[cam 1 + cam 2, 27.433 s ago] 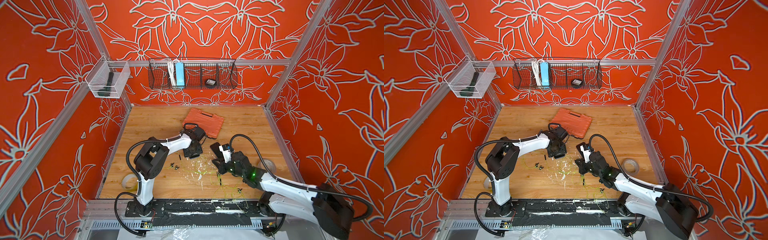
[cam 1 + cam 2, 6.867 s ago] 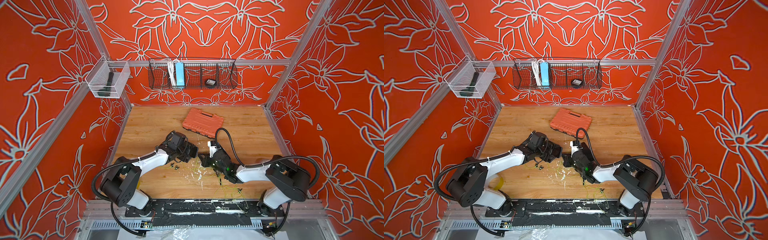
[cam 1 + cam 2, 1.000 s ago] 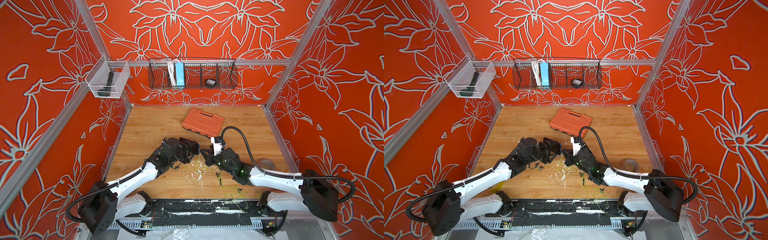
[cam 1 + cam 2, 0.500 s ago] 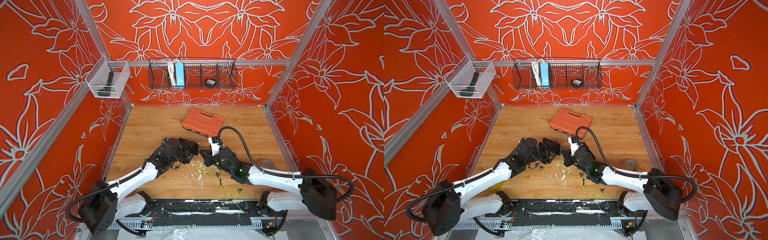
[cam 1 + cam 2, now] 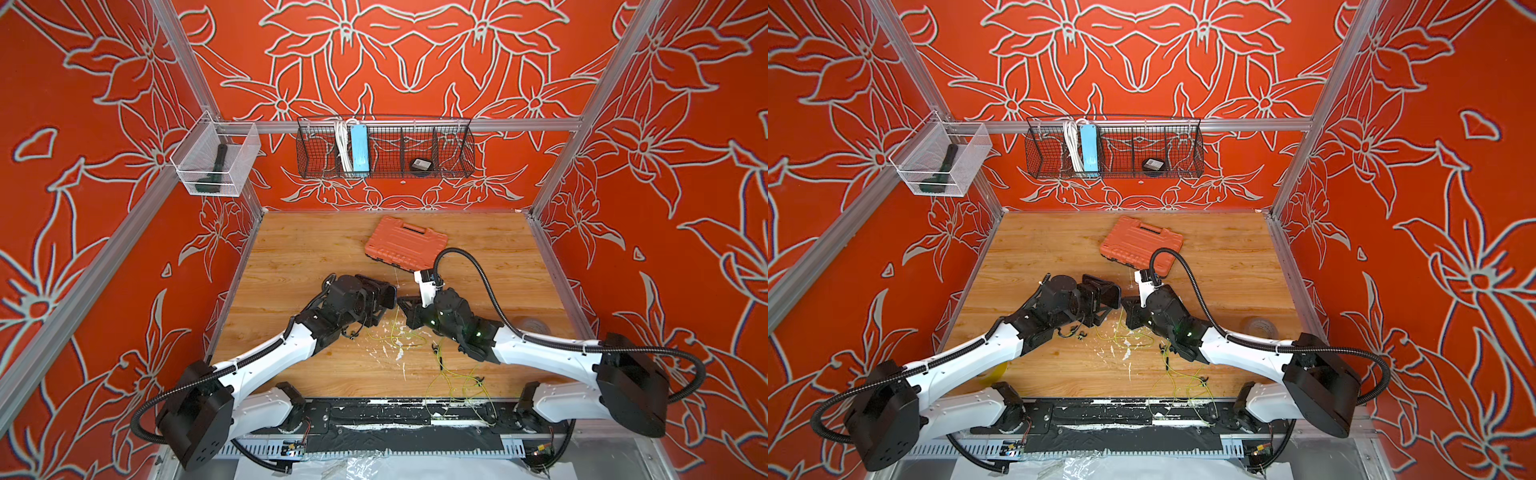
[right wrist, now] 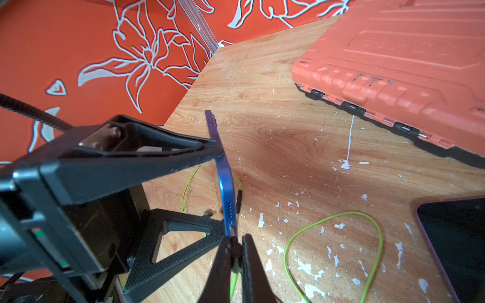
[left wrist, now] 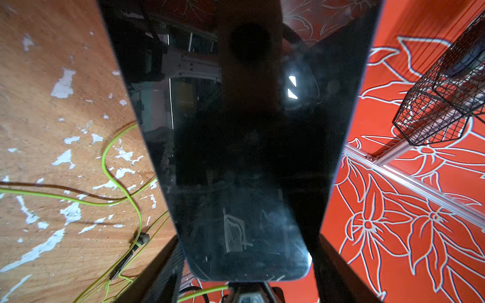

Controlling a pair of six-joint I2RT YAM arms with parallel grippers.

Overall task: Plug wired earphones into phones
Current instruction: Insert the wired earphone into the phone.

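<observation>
The left gripper (image 5: 381, 296) clamps a blue-rimmed, glossy black phone (image 7: 249, 157) across its width, above the wooden table (image 6: 288, 118); the right gripper (image 6: 236, 242), fingers nearly closed, pinches the black plug (image 6: 236, 250) of the yellow-green earphone cable (image 6: 333, 216) at that phone's bottom edge. A second black phone (image 6: 456, 249) lies flat nearby.

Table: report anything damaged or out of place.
The table's finish is chipped, with white patches mid-table. One earphone cable trails off the front edge onto the black rail.
</observation>
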